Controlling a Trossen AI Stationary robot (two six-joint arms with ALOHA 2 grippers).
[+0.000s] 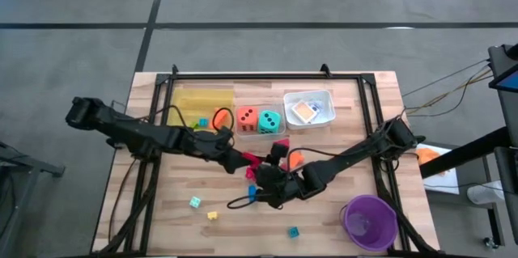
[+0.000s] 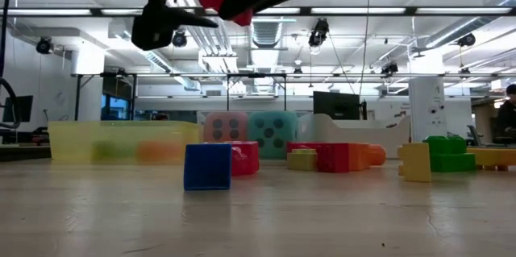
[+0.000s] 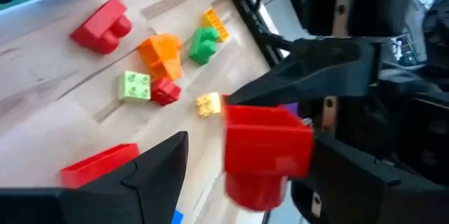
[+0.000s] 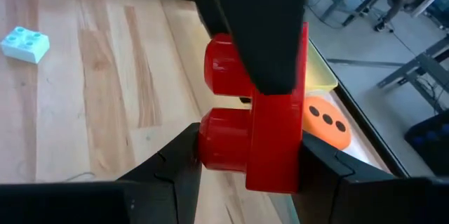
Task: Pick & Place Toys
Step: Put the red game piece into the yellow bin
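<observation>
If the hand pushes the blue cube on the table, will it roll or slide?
The blue cube probably slides rather than rolls: it rests on a flat face. It looks like light, stiff plastic, so a gentle push may move it. On the smooth wooden table it might skid.

A wooden table [image 1: 178, 217] stands on a grey floor [image 1: 81, 40] crossed by dark lines. Beyond it the low view shows an open workshop with a white ceiling, long strip lights [image 2: 451, 11], pipes and hanging cables. Dark shapes at the back may be monitors [image 2: 334, 104].
</observation>
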